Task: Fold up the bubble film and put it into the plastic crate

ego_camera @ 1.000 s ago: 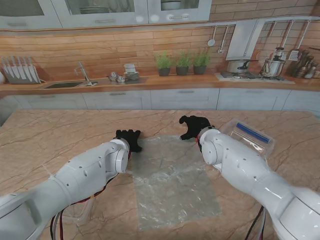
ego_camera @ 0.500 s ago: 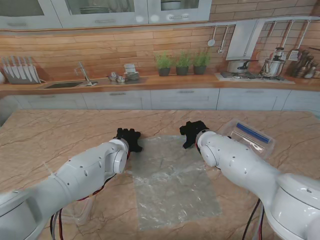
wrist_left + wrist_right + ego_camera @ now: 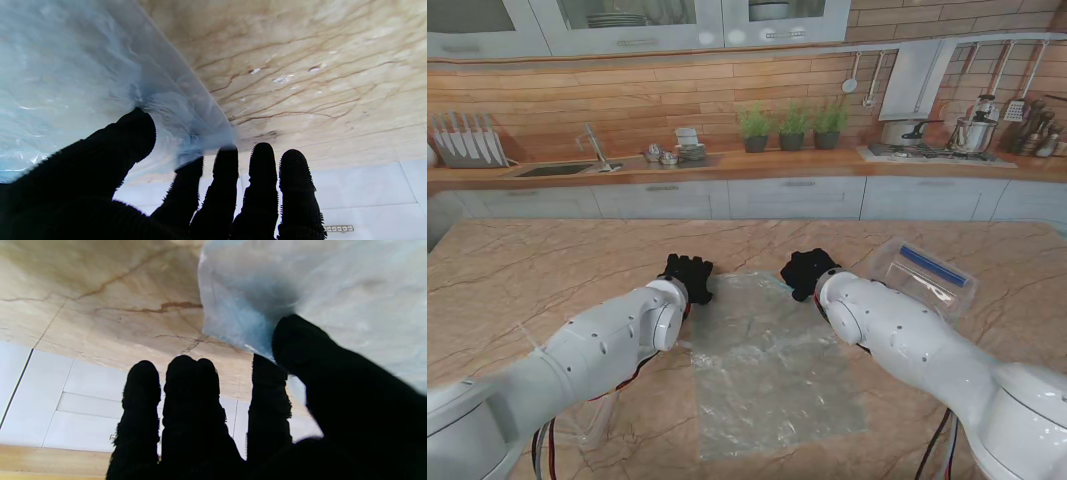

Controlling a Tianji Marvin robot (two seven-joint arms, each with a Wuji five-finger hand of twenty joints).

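- The bubble film's (image 3: 767, 365) far corners, at 11 and 1 o'clock, were being closed on by the left hand (image 3: 689, 276) and pinched by the right hand (image 3: 805, 271).
- Both palms were turned towards the table (image 3: 547, 260).

Clear bubble film (image 3: 772, 365) flat, unfolded, mid-table; clear plastic crate (image 3: 924, 272) far right.
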